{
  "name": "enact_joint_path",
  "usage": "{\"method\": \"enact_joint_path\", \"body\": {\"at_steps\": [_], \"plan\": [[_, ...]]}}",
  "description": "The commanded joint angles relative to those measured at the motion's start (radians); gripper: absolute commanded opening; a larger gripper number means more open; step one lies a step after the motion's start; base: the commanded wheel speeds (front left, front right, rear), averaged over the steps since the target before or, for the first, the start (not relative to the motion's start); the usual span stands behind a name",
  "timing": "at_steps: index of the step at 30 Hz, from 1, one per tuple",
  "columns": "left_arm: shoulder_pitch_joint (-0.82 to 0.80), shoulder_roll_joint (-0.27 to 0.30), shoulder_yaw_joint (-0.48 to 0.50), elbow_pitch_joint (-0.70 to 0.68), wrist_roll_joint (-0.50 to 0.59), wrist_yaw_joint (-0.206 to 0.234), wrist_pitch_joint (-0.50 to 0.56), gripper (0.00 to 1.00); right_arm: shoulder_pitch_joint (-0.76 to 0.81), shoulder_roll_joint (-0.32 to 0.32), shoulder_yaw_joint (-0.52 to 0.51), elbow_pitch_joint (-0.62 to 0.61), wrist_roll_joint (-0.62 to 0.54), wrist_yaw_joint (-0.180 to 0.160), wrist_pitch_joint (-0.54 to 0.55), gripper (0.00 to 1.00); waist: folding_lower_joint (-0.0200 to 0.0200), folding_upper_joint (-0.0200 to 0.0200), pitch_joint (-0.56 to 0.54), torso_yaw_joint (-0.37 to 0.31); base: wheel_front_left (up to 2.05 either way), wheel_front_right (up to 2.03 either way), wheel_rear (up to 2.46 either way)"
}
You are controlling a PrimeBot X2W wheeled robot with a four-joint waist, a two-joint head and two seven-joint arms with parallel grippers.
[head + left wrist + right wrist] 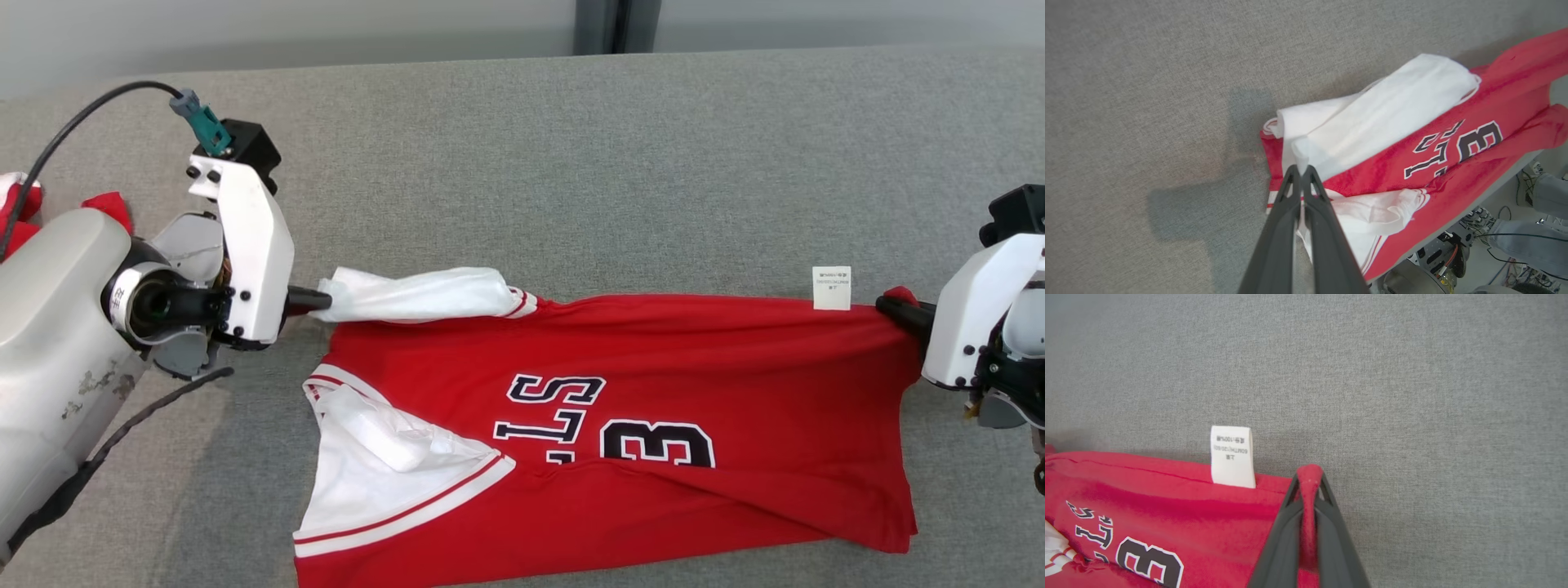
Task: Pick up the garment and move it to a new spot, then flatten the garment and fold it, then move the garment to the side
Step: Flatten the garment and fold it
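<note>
One red basketball jersey (653, 367) lies spread across the lower middle of the head view on the grey fabric-covered table (571, 163), its bottom edge running out of the frame. It has two white sleeves with red-striped cuffs: one sleeve (416, 296) is stretched toward the left of the frame, and the other (384, 457) lies folded on the jersey's lower left. Black, white-outlined characters on the chest read "LS" and "3", partly lost in a fold. One white care label (831, 287) stands up from the jersey's upper right edge; its print is too small to read.

Two hands are on the jersey. The left hand (314, 300) is clamped on the tip of the stretched sleeve, fingers together. The right hand (890, 309) is clamped on the red corner beside the label.
</note>
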Motion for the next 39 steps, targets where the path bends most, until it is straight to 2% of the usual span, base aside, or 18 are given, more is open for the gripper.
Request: {"method": "enact_joint_path", "body": {"at_steps": [1, 11, 16, 29, 39], "plan": [[0.015, 0.008, -0.002, -0.010, -0.011, 0.008, 0.010, 0.00, 0.014, -0.011, -0.003, -0.003, -0.006, 0.002, 0.007, 0.00, 0.0000, 0.0000, -0.002, 0.003, 0.00, 0.00, 0.00], [0.057, 0.035, -0.015, -0.085, -0.024, 0.043, 0.045, 0.00, 0.061, -0.016, -0.018, -0.015, 0.003, 0.002, 0.108, 0.00, 0.0000, 0.0000, -0.029, 0.011, 0.00, 0.00, 0.00], [0.078, 0.055, -0.034, -0.131, -0.052, 0.060, 0.111, 0.00, 0.084, -0.011, -0.015, -0.049, -0.005, 0.002, 0.146, 0.00, 0.0000, 0.0000, -0.042, 0.005, 0.00, 0.00, 0.00], [0.159, 0.124, -0.079, -0.302, -0.121, 0.124, 0.255, 0.00, 0.123, -0.018, 0.017, -0.103, 0.002, 0.002, 0.176, 0.00, 0.0000, 0.0000, -0.072, 0.002, 0.00, 0.00, 0.00], [0.182, 0.161, -0.080, -0.374, -0.135, 0.156, 0.271, 0.00, 0.135, -0.026, 0.041, -0.120, 0.005, 0.002, 0.211, 0.00, 0.0000, 0.0000, -0.072, 0.001, 0.00, 0.00, 0.00]]}}
